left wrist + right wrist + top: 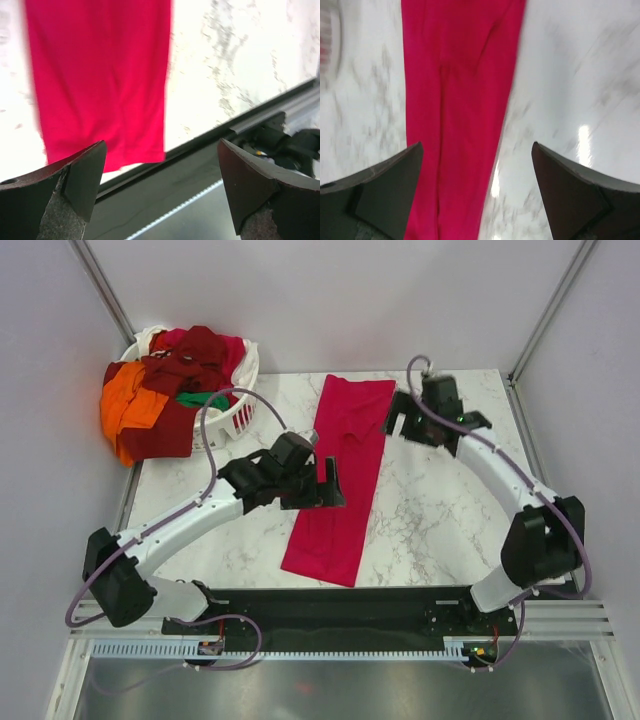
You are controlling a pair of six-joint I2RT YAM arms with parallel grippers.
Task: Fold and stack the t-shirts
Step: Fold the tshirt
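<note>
Running far-to-near, the long folded crimson-pink cloth t-shirt (330,535) has the left gripper (328,483) at its middle, the right gripper (402,425) beside its far end, both wide, empty.

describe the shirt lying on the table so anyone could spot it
Start at the white marble table that fills the top view. Down its middle lies a long narrow strip of cloth, the crimson-pink t-shirt. It is the only shirt spread flat on the table; the other shirts are heaped in the white basket at the far left corner.
</note>
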